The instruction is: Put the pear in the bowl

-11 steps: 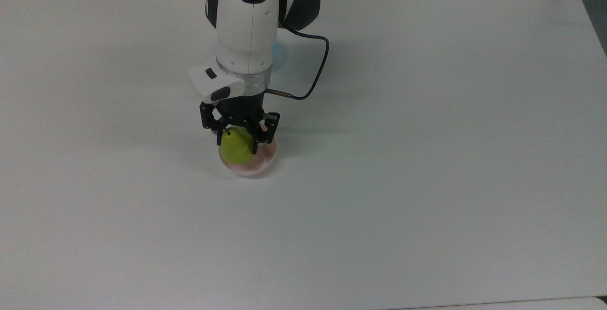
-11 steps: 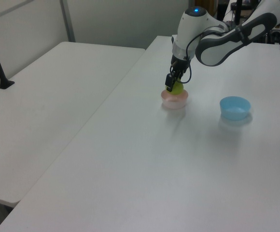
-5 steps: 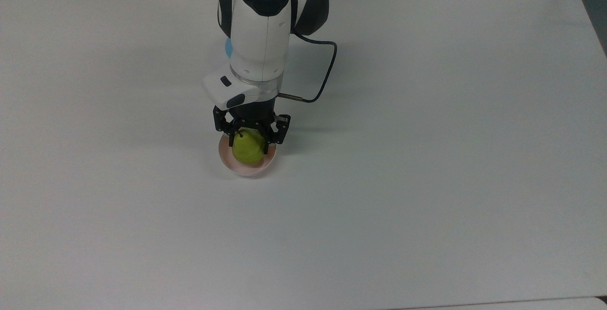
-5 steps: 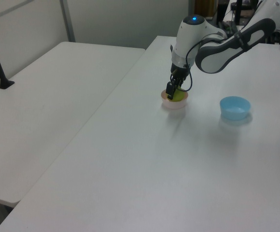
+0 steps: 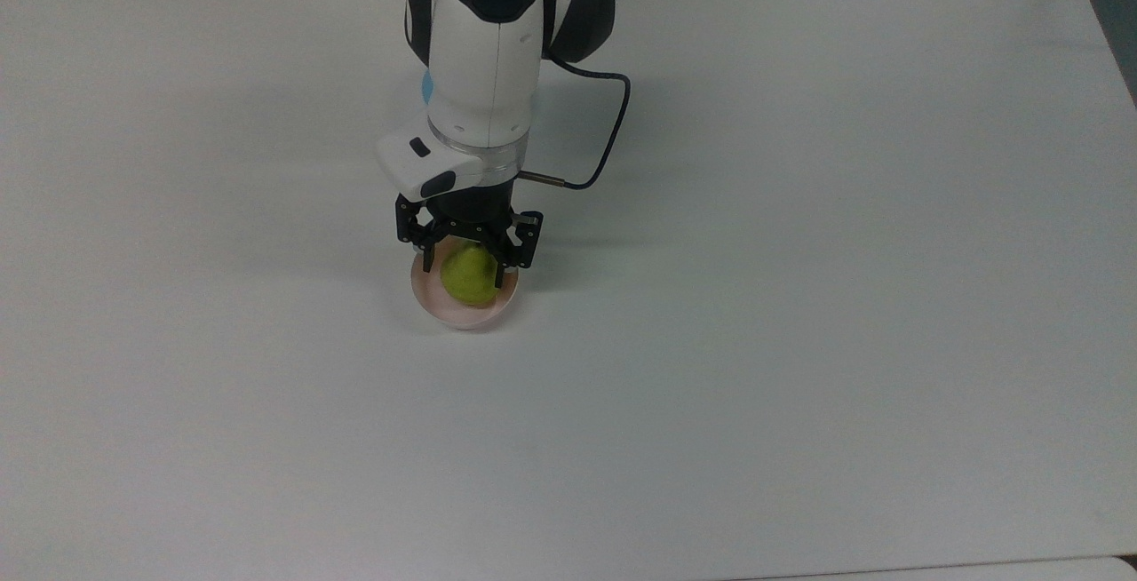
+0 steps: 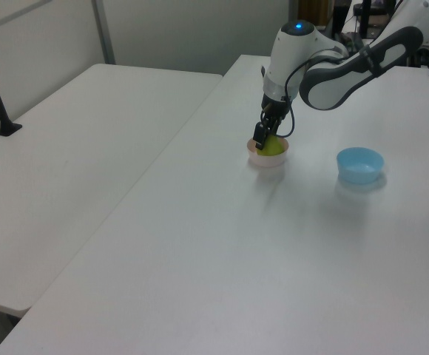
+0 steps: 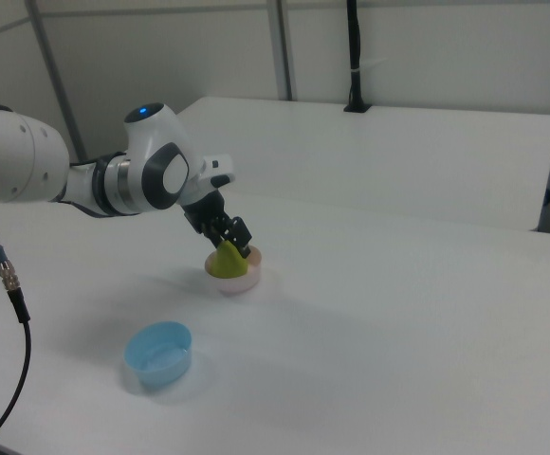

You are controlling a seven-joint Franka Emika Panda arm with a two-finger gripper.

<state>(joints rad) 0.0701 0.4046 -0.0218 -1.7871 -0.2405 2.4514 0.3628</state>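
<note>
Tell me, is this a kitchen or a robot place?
Probably a robot lab: a white robot arm works on plain white tables, handling a yellow-green pear in a pale pink plastic bowl.

Pear [image 5: 467, 280]: a small, rounded yellow-green fruit lying inside the bowl, its narrow end toward the top of the frame in the top view. In the right view it appears as a yellow-green cone [image 7: 226, 260] rising above the rim, narrow end uppermost and tilted. In the left view it shows as a green patch [image 6: 273, 148] within the bowl.

Bowl [image 5: 462, 316]: a small, round, pale pink vessel with smooth plain sides, standing upright on the white worktop [image 5: 799, 297]. It sits slightly left of centre in the top view, upper centre-right in the left view [image 6: 265, 158], and left of centre in the right view [image 7: 237, 282].
</note>
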